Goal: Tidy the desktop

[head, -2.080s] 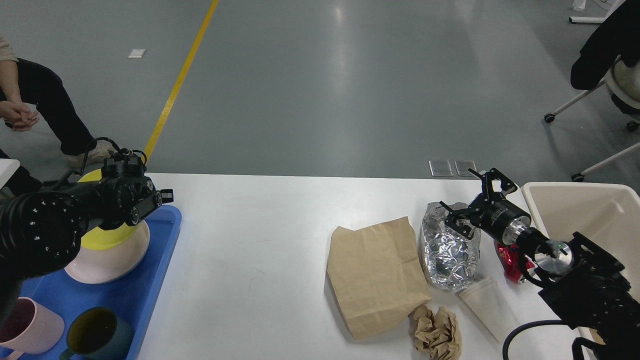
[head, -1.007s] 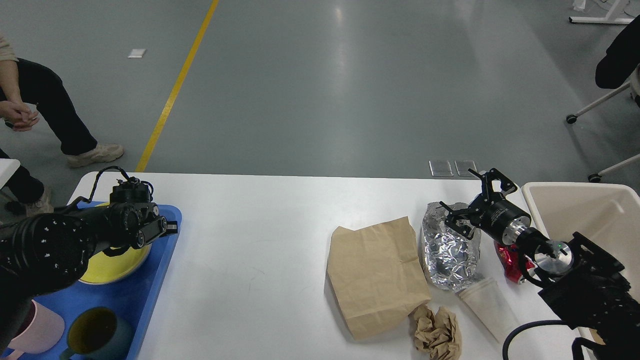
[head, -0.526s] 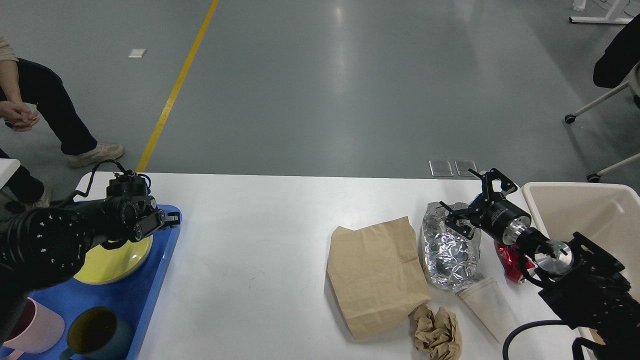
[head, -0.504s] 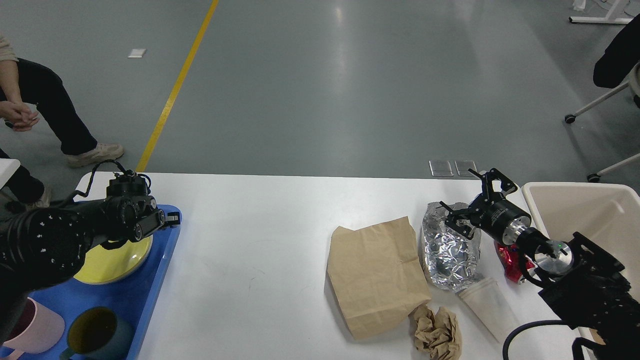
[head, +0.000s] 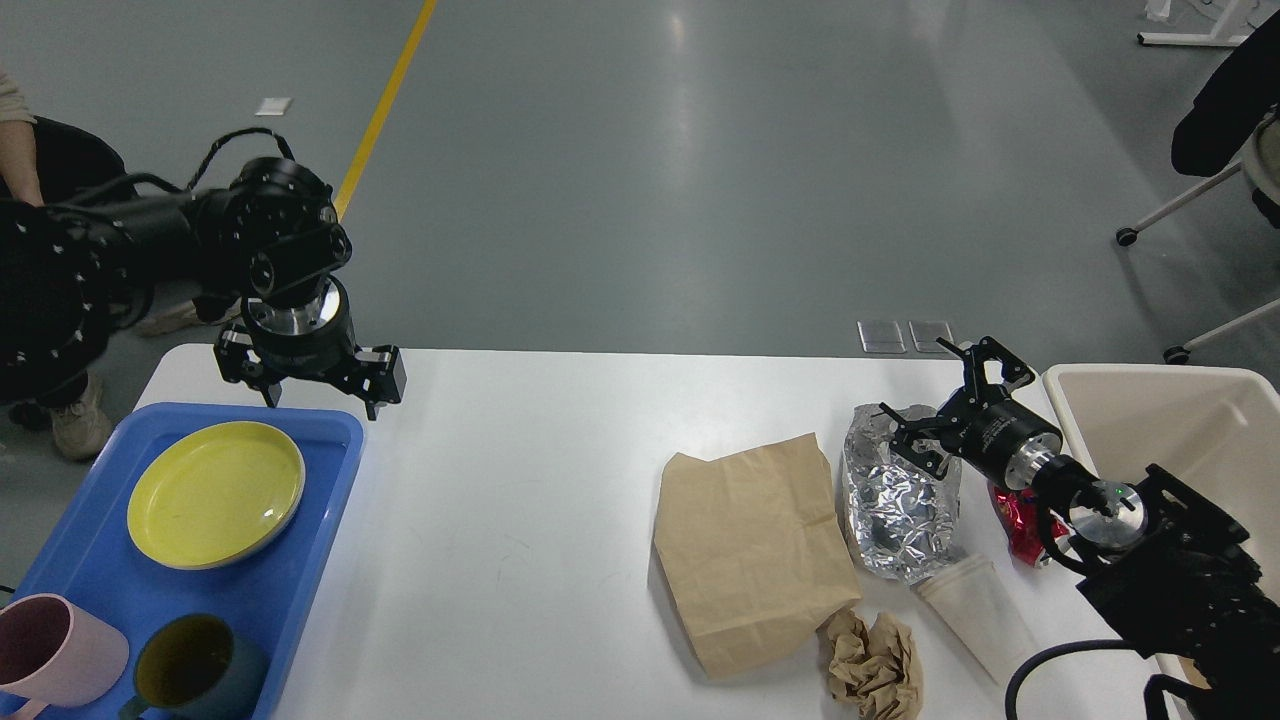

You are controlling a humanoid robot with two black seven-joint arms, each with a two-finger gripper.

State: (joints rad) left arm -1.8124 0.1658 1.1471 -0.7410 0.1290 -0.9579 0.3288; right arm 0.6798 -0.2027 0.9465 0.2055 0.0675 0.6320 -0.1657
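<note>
Desktop litter beside your right jaws

Desktop runs wide, left to right, beneath both grippers. Your right gripper hangs with jaws spread and empty; the crumpled foil bag lies just below them, its long axis pointing toward you. Your left gripper, jaws wide and empty, hovers past the blue tray, well apart from the litter.
</note>
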